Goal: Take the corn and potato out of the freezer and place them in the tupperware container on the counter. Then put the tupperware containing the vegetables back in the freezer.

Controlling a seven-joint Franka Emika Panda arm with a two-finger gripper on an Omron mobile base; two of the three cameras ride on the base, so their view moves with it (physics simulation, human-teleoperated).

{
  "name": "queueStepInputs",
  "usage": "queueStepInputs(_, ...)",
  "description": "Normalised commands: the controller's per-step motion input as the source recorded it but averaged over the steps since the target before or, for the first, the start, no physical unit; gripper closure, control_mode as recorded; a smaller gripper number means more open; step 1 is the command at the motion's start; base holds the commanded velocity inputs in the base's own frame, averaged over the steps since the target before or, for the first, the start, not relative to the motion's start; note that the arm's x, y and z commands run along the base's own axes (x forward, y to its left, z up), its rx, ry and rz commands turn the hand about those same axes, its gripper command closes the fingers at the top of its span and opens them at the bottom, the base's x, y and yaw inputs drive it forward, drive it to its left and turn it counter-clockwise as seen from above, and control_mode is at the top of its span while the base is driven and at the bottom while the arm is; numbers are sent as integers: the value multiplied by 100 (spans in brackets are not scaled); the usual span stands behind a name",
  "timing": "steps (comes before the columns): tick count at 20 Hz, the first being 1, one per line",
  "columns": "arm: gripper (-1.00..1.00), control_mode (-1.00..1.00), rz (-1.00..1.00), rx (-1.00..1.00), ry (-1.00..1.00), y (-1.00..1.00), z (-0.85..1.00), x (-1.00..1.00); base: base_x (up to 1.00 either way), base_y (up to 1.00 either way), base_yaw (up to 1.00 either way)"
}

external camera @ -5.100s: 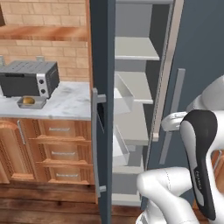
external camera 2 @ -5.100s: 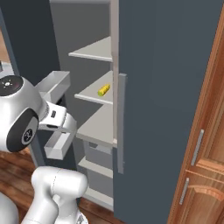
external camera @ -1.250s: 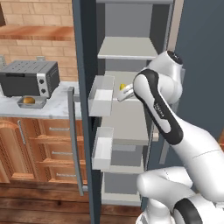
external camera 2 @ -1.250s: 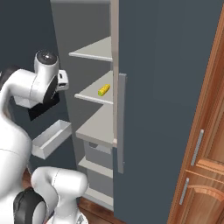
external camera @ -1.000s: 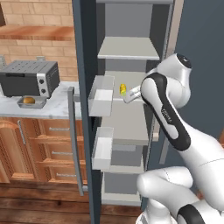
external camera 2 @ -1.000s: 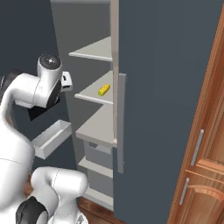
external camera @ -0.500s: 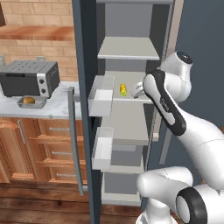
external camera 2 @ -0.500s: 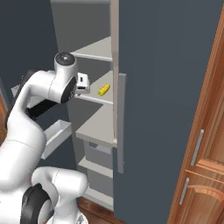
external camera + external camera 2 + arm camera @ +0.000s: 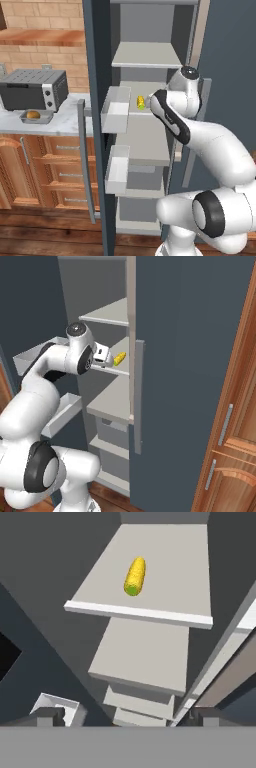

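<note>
Yellow against pale grey, the corn (image 9: 135, 576) lies alone on a middle shelf (image 9: 165, 572) of the freezer (image 9: 97, 75), its green stub end turned toward us. In the hand view we see it at about 12 o'clock, well past the shelf's white front lip, with the lower shelves stepping down beneath.

We hold our gripper (image 9: 104, 357) in front of the open freezer above that shelf's height, still short of the cob and not touching it. In the right base view the corn (image 9: 119, 359) sits at 3 o'clock from the gripper, close beside it. Our fingers (image 9: 50, 716) stand wide apart at the bottom corners of the hand view, with nothing between them.

In the left base view the corn (image 9: 141, 102) shows as a small yellow spot at 9 o'clock from our wrist, just to the right of the upper white door bin (image 9: 116, 109). A second bin (image 9: 116, 169) hangs lower on the door, whose long grey handle (image 9: 84, 160) runs down its outer face.

At 9 o'clock from the freezer the counter (image 9: 50, 125) carries a toaster oven (image 9: 34, 89). Just in front of it sits the container (image 9: 36, 118), with the potato (image 9: 33, 114) resting inside.
</note>
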Motion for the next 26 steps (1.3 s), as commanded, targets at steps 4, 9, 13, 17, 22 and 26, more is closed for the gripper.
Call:
queueStepInputs(4,-100,-100,-11,3,0,0,-22,65,0,0,0)
queueStepInputs(9,-100,-100,-3,3,9,-8,-4,59,0,0,0)
queueStepInputs(13,-100,-100,0,0,6,-4,-17,62,0,0,0)
queueStepInputs(17,-100,-100,0,0,0,0,-15,54,0,0,0)
queueStepInputs(22,-100,-100,0,0,0,0,-34,45,0,0,0)
queueStepInputs(26,-100,-100,0,0,0,0,-29,36,0,0,0)
